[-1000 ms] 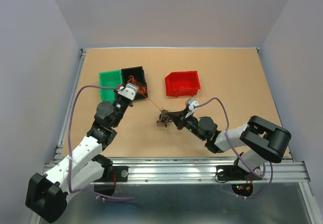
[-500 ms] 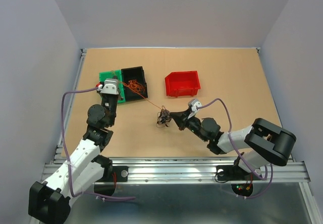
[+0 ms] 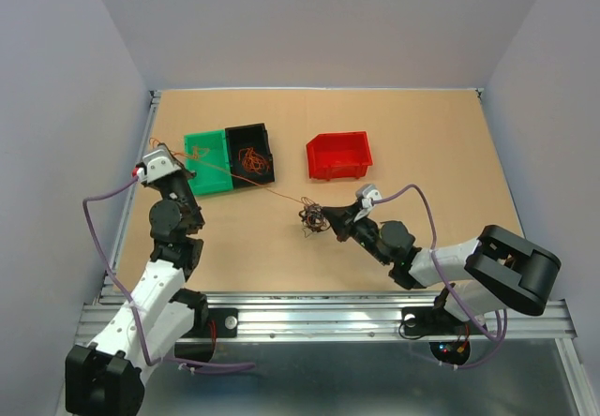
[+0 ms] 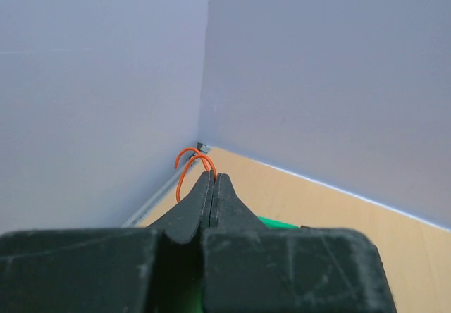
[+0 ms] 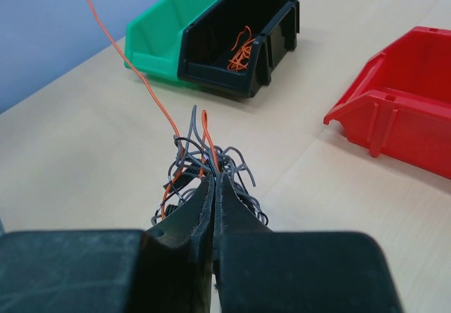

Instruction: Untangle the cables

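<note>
A small knot of grey, black and orange cables [image 3: 313,217] is held up over mid-table; it also shows in the right wrist view [image 5: 208,168]. My right gripper [image 3: 328,220] [image 5: 214,179] is shut on the knot. One orange cable [image 3: 246,178] [image 5: 127,63] runs taut from the knot up and left over the bins to my left gripper [image 3: 161,157]. My left gripper [image 4: 213,176] is shut on that orange cable's end, which loops out past the tips [image 4: 189,159]. It is raised near the table's left edge.
A green bin [image 3: 207,161] and a black bin [image 3: 265,146] holding loose orange strands [image 3: 251,160] stand side by side at the back left. A red bin [image 3: 339,156] stands at the back middle. Grey walls close the left, back and right sides.
My left gripper has swung left and back, past the bins toward the left edge, drawing the orange cable out longer. My right gripper with the knot has shifted slightly right.
</note>
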{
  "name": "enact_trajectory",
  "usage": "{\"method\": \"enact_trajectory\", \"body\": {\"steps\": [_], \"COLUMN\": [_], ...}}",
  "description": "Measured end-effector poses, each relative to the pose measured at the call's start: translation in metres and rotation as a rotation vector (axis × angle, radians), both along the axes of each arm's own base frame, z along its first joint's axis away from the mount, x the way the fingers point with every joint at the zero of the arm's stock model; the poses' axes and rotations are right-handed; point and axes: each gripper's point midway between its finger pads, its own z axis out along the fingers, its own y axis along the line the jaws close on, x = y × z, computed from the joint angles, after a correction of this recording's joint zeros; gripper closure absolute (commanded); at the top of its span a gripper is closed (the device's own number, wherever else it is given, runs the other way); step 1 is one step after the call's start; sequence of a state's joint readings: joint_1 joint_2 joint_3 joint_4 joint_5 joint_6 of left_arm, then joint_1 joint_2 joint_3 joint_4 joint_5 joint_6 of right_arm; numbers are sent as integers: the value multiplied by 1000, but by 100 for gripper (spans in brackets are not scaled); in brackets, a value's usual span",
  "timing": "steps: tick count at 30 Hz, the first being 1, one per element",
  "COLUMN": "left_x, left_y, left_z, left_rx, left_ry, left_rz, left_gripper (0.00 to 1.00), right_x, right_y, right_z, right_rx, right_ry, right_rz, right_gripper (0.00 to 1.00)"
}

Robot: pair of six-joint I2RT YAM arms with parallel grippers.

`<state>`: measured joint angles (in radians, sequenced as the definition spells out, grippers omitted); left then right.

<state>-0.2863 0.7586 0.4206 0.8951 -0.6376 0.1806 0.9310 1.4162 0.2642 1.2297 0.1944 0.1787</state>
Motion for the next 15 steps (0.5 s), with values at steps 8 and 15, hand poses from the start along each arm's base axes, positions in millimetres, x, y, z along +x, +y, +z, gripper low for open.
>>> {"method": "enact_trajectory", "body": {"steps": [8,15], "left_x": [16,23], "left_y": [-59,-109], "left_z": [-3,-38], "left_rx": [166,342], "left_ry": [12,132], "left_rz": [-332,-594], "left_gripper": [100,64], "right_x": [-1,-5], "right_y": [0,-5], "right_z": [-7,-7], "right_rx": [-27,-32], "right_ry": [11,14], "right_rz": [3,8], "right_gripper": [99,99]}}
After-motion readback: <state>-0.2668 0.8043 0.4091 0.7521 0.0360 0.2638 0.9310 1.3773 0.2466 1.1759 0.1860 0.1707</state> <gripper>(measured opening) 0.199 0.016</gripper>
